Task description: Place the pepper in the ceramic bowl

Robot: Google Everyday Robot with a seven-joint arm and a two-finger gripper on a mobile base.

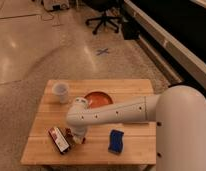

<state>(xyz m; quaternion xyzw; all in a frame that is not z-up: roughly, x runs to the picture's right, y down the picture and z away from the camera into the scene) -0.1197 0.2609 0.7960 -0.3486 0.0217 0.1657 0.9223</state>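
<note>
The ceramic bowl [98, 98] is orange-red and glossy, at the middle of the wooden table [131, 87]; my white arm crosses its front edge. My gripper [76, 137] reaches down to the table's front left, just right of the red-and-white packet [59, 139]. Small dark red bits show by the gripper's tip, likely the pepper [71, 134], mostly hidden by the gripper.
A white translucent cup [61, 92] stands at the table's back left. A blue sponge-like block [115, 141] lies at the front right. An office chair [103, 15] and a dark counter stand on the floor beyond the table.
</note>
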